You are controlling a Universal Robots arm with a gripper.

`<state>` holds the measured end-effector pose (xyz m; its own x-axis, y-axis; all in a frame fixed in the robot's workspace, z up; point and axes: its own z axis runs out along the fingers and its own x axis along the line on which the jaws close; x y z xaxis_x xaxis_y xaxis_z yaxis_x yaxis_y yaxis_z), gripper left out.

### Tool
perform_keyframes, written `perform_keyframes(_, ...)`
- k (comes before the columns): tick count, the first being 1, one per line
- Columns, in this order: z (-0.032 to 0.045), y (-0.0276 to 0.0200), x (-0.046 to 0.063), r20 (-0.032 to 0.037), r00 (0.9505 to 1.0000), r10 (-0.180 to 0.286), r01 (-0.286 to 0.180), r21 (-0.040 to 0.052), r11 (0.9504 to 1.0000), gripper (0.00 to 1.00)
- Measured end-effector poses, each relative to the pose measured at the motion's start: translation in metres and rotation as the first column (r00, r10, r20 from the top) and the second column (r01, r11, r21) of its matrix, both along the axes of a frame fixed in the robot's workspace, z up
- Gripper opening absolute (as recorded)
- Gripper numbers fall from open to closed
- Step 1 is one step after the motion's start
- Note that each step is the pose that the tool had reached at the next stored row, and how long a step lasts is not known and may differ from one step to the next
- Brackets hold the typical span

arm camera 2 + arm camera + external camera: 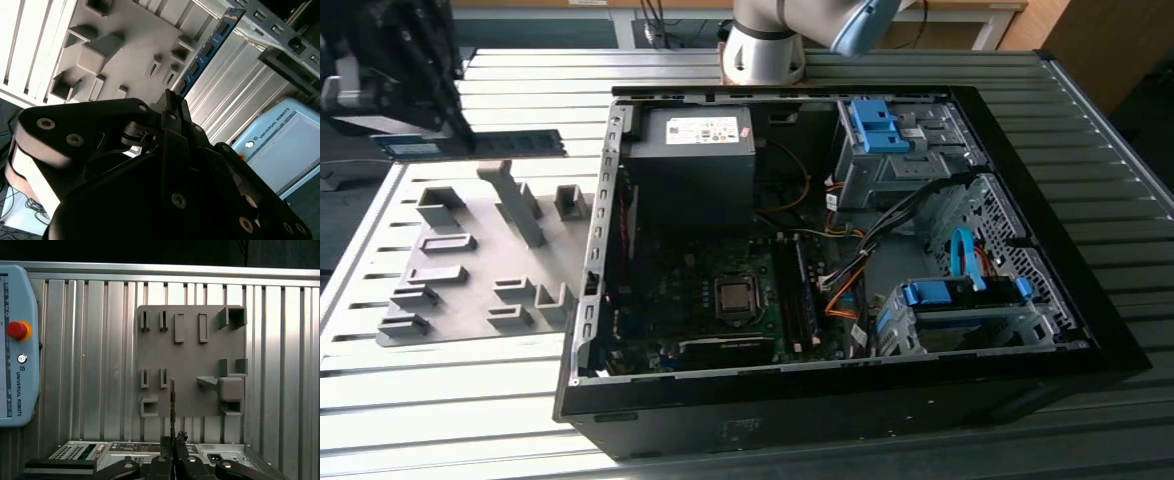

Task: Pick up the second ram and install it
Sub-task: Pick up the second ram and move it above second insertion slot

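the black two-fingered gripper (pixel 173 440) is clenched on the middle of the second ram (pixel 206 46), a long, thin dark-green circuit-board stick with black chips and a blue-and-white sticker; the stick juts out on both sides of the fingertips, probably so its long contact edge is free to meet a slot; in the exterior view it is held in the air near the grey plastic fixture plate (pixel 467 260), clear of its blocks, well apart from the long black motherboard slots (pixel 797 290) inside the open black computer case (pixel 854 425)
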<state>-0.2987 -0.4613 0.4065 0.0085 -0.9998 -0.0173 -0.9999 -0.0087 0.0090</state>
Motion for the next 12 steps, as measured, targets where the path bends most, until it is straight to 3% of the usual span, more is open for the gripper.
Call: perform_keyframes(12,-0.0001,0.0000,0.052,0.0001,1.0000,0.000,0.000,0.0000,1.0000,0.14)
